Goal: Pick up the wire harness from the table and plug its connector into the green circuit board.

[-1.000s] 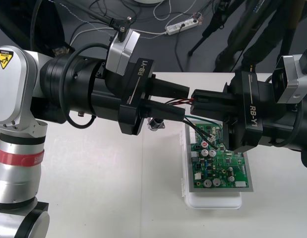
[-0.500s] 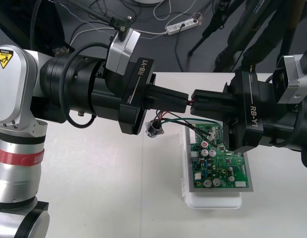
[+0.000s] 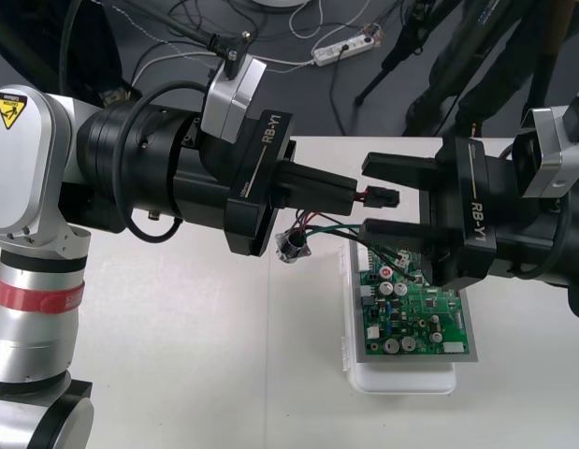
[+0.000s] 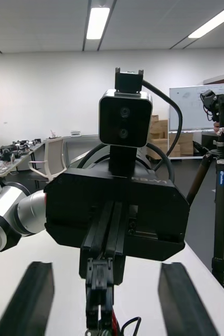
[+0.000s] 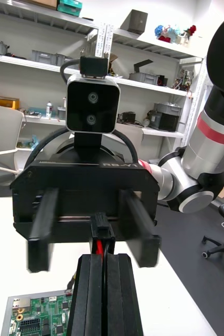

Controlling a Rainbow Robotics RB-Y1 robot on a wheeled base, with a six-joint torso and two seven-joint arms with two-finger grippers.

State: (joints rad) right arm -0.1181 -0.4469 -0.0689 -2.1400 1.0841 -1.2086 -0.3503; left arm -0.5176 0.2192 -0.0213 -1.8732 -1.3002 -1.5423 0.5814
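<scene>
Change: the right fingers (image 3: 401,169), closed on the plug (image 3: 383,196) half a second ago, are now spread wide and nothing is touched by them.
Meaning: the handover is judged done. The harness is carried by the left fingers (image 3: 317,184) alone, and plugging into the board (image 3: 415,313) is not yet begun.
Left fingers: pressed together on the wires (image 3: 328,224) just behind the plug.
Plug: held out just past the left fingertips, between the two right fingers and apart from both.
Wires: green and black strands are looped below the left fingers.
Socket (image 3: 291,245): hung under the left fingers; whether the bench (image 3: 177,355) is touched cannot be told.
Board: set below the lower right finger, apart from the plug.
</scene>
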